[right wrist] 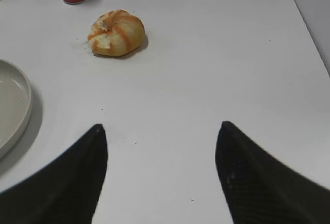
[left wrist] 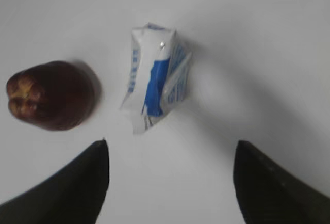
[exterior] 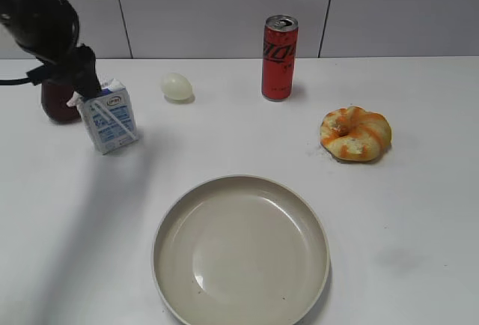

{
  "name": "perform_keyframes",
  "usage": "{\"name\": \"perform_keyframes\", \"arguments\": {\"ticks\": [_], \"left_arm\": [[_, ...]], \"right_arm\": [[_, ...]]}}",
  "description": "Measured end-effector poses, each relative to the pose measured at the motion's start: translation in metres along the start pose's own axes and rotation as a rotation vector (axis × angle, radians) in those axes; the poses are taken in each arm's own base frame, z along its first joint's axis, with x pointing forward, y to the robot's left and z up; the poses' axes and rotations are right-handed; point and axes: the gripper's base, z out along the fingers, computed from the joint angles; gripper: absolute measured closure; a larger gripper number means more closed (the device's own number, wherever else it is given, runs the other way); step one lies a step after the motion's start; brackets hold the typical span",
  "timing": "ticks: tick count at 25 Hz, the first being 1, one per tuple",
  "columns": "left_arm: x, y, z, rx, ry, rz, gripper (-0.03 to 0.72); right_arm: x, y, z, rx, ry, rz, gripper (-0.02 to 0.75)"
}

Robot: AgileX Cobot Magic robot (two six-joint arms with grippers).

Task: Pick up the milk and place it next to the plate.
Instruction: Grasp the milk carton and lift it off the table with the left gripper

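Note:
The milk [exterior: 109, 121] is a small white and blue carton with a straw on its front. It stands slightly tilted at the table's left. My left gripper [exterior: 84, 78] hangs just above and behind its top. In the left wrist view the milk [left wrist: 154, 82] lies just beyond the fingertips, and the left gripper [left wrist: 170, 145] is open and empty. The beige plate [exterior: 171, 224] sits front centre, apart from the milk. Its rim shows in the right wrist view [right wrist: 20, 105]. My right gripper [right wrist: 161, 127] is open and empty over bare table right of the plate; it is outside the exterior view.
A dark red fruit [exterior: 60, 104] sits just left of the milk, also in the left wrist view [left wrist: 51, 102]. A pale egg [exterior: 177, 86] and a red can [exterior: 280, 57] stand at the back. An orange-striped bread ring [exterior: 355, 133] lies at the right.

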Motion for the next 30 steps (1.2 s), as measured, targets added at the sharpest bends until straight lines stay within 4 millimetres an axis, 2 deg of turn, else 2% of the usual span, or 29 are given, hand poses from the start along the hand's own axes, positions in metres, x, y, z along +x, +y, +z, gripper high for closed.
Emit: {"name": "perform_keyframes", "arguments": {"ticks": [5,10,17,20,23,24,27,30], "left_arm": [[-0.013,0.016,0.046,0.020,0.061,0.028,0.121],[-0.016,0.027,0.075,-0.007,0.081,0.066,0.121],[-0.010,0.030,0.107,0.009,0.106,0.064,0.121],[-0.009,0.031,0.113,0.016,0.116,0.061,0.126],[-0.009,0.032,0.113,0.012,0.112,0.060,0.168],[-0.008,0.032,0.113,0.012,0.112,0.059,0.226],[-0.009,0.032,0.113,0.014,0.112,0.060,0.323],[-0.010,0.032,0.106,0.004,0.106,0.065,0.389]], "right_arm": [[0.000,0.000,0.000,0.000,0.000,0.000,0.238],[0.000,0.000,0.000,0.000,0.000,0.000,0.238],[0.000,0.000,0.000,-0.001,0.000,0.000,0.238],[0.000,0.000,0.000,-0.001,0.000,0.000,0.238],[0.000,0.000,0.000,-0.001,0.000,0.000,0.238],[0.000,0.000,0.000,-0.001,0.000,0.000,0.238],[0.000,0.000,0.000,-0.001,0.000,0.000,0.238],[0.000,0.000,0.000,-0.001,0.000,0.000,0.238]]}}
